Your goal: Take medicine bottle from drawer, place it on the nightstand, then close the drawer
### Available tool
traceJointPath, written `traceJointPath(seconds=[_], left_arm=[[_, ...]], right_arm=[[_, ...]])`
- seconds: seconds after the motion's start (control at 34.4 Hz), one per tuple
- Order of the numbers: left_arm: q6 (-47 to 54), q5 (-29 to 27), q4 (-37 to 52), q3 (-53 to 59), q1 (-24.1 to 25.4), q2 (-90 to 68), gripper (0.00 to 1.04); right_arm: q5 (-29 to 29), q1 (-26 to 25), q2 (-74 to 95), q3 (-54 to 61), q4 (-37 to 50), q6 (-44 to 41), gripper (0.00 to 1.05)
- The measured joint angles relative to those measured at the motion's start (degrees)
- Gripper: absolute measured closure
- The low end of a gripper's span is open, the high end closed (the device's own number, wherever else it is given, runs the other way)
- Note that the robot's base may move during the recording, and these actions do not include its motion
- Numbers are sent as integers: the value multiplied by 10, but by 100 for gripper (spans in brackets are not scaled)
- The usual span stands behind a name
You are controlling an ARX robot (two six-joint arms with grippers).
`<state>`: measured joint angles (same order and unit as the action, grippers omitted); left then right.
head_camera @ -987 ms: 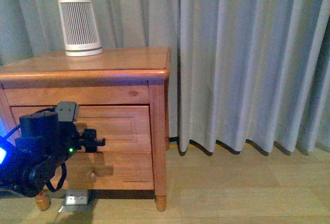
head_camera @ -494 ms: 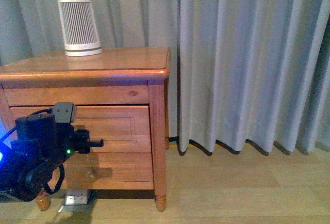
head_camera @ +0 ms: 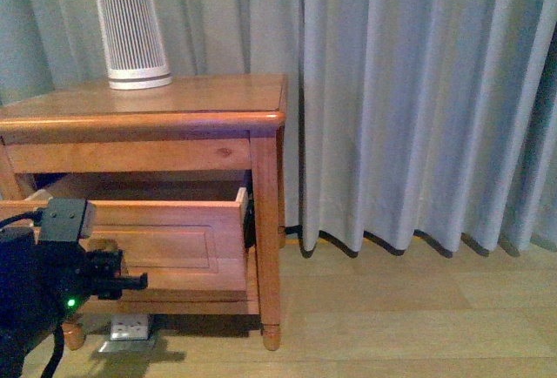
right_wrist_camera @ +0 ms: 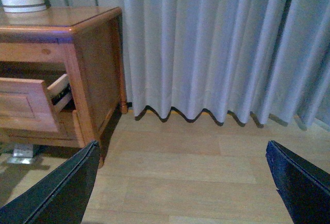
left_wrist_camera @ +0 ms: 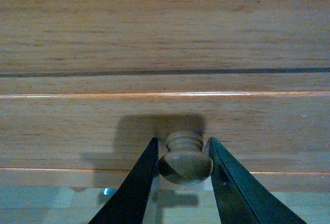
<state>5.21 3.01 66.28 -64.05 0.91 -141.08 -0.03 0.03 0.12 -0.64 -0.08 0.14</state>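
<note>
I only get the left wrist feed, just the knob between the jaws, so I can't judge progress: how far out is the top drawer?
Observer: In the front view the drawer stands partly out of the nightstand, with a dark gap above its front.
Operator: Can you see the medicine bottle in it?
Observer: No. The front view meets the drawer's front panel, so its inside is hidden.
Operator: Anything on top where I'd set it?
Observer: A ribbed white device stands at the top's back left corner.
</note>
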Motion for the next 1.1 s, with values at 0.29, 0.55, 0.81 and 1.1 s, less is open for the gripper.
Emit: traceJointPath(seconds=[0.29,0.55,0.81,1.1], left_arm=[[8,5,68,122,6,41,79],[10,5,108,192,10,61,79],[2,2,89,202,18,64,51],[-6,-3,71,216,23,114,6]], right_arm=[[0,0,0,0,0,0,7],[0,0,0,0,0,0,7],[0,0,0,0,0,0,7],[0,0,0,0,0,0,7]])
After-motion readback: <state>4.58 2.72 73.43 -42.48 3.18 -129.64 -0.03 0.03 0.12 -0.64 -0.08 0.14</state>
